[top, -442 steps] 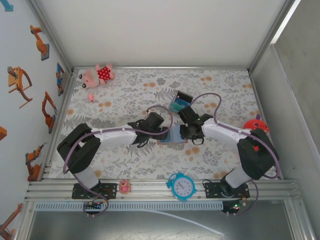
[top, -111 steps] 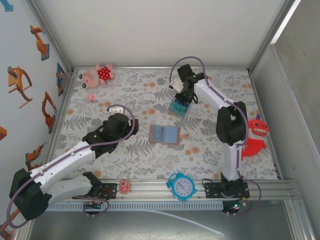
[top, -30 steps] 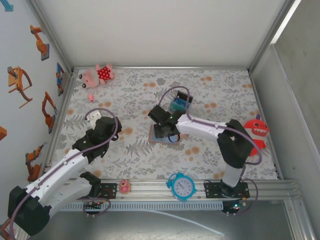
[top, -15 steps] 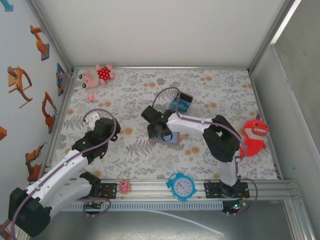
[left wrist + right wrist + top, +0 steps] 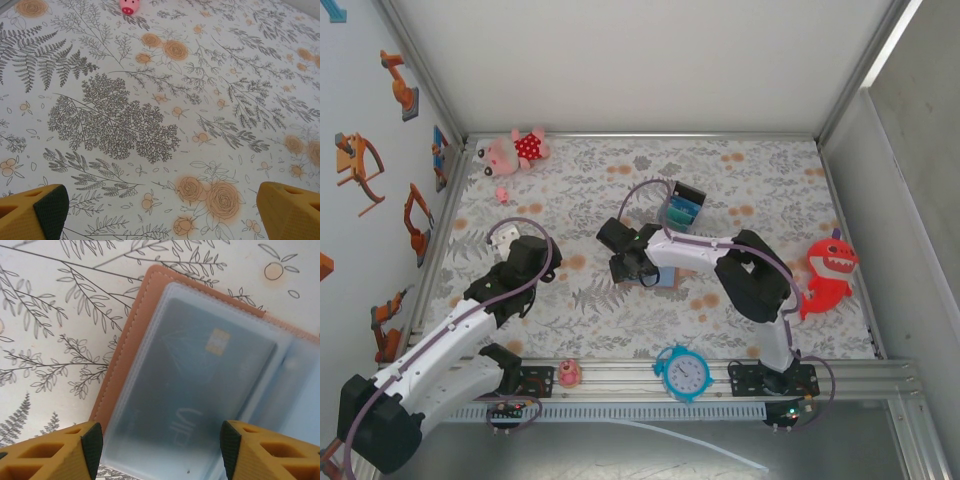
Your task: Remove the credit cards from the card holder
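The tan-brown card holder (image 5: 665, 278) lies open on the flowered cloth at mid-table, its left end under my right gripper (image 5: 625, 262). In the right wrist view its leather edge (image 5: 125, 355) frames a clear sleeve with a blue-grey credit card (image 5: 200, 385) inside, chip showing. My right gripper (image 5: 161, 452) hangs open just above that sleeve, one finger on each side, with nothing between them. My left gripper (image 5: 523, 252) stands wide open over bare cloth at the left, well apart from the holder; its fingertips (image 5: 35, 212) frame flowers on the cloth.
A black box with teal cards (image 5: 682, 205) stands just behind the holder. A red monster toy (image 5: 825, 275) is at the right edge, and a blue clock (image 5: 682, 372) sits on the front rail. A pink plush (image 5: 515, 150) and a small pink pig (image 5: 502, 193) lie far left.
My right gripper has slid left along the card holder to its left end, and its jaws have spread wider. The left arm has swung left and risen.
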Controlling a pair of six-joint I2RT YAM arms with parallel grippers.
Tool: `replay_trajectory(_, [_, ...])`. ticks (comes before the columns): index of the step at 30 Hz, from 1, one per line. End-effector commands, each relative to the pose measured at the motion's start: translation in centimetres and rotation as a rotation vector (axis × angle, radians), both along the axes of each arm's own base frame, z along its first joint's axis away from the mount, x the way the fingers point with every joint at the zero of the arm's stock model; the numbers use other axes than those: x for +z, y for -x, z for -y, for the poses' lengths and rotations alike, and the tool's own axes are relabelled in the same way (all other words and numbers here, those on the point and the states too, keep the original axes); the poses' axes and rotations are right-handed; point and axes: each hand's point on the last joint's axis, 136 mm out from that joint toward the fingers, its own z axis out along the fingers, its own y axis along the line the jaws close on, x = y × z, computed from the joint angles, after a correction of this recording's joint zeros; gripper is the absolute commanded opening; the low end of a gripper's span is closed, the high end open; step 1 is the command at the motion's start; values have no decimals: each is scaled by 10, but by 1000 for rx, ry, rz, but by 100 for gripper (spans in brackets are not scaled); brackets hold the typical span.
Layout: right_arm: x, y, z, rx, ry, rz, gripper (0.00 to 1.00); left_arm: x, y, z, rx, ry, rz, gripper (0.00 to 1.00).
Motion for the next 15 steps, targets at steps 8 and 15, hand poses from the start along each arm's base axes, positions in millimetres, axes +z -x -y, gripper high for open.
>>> replay_trajectory(8, [-13,10,11,10,52,-30,55,-8,5,-3,10,9,-28,97])
replay_trajectory(15, [-6,8,24,-1,44,-7,48,-4,4,0,-10,15,-24,97])
